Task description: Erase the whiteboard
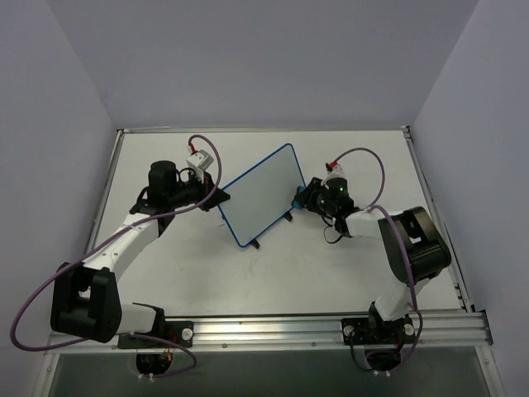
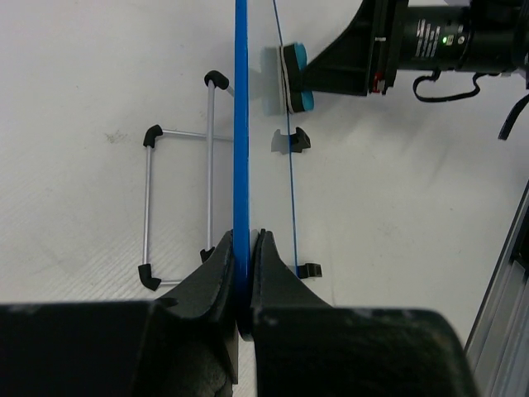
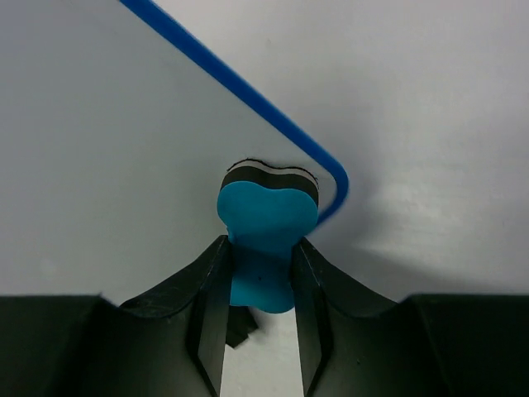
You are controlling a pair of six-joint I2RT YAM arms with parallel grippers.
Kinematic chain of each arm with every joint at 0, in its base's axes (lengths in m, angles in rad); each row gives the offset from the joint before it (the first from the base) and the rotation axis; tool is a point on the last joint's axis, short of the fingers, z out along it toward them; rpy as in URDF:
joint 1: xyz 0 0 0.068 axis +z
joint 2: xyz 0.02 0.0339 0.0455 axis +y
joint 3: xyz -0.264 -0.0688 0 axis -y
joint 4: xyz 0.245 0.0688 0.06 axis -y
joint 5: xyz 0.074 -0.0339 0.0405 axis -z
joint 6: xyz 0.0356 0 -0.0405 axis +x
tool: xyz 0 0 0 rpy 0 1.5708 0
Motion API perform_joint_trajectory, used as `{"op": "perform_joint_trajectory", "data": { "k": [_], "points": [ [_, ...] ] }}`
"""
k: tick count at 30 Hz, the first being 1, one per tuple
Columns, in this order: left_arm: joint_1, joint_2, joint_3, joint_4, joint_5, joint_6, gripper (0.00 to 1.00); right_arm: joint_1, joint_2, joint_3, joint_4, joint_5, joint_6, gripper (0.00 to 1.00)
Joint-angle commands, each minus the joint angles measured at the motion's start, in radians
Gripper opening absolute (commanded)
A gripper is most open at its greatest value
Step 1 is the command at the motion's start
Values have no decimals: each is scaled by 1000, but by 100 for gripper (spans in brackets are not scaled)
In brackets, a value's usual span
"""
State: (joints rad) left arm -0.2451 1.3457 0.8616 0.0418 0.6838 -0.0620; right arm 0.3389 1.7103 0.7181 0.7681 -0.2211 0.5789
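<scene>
The whiteboard [image 1: 260, 194] is white with a thin blue frame and stands tilted on the table; its face shows no marks. My left gripper [image 1: 220, 196] is shut on its left edge, and the left wrist view shows the blue frame [image 2: 240, 124] pinched between the jaws [image 2: 244, 248]. My right gripper [image 1: 302, 198] is shut on a small blue eraser [image 3: 266, 227] and presses its dark felt side against the board face near a rounded corner [image 3: 335, 178]. The eraser also shows in the left wrist view [image 2: 294, 78].
A thin wire stand with black tips [image 2: 178, 207] lies on the table behind the board. The board's black feet [image 2: 307, 270] rest on the table. An aluminium rail [image 1: 331, 327] runs along the near edge. Grey walls enclose the table.
</scene>
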Motion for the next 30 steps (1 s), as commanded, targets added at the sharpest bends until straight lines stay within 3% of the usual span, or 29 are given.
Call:
{"op": "perform_joint_trajectory", "data": {
  "k": [1, 6, 12, 19, 30],
  "points": [
    [-6, 23, -41, -83, -105, 271, 2, 11, -23, -74, 69, 23, 22, 0],
    [-6, 20, -45, -85, -112, 269, 2, 53, -57, -118, 103, 34, 44, 0],
    [-8, 20, -47, -91, -127, 264, 2, 216, -123, -20, 24, 120, -8, 0],
    [-6, 13, -52, -85, -147, 257, 2, 310, -274, 12, -38, 178, -45, 0],
    [-5, 15, -59, -103, -170, 252, 2, 544, -177, 43, 43, 284, -51, 0]
  ]
}}
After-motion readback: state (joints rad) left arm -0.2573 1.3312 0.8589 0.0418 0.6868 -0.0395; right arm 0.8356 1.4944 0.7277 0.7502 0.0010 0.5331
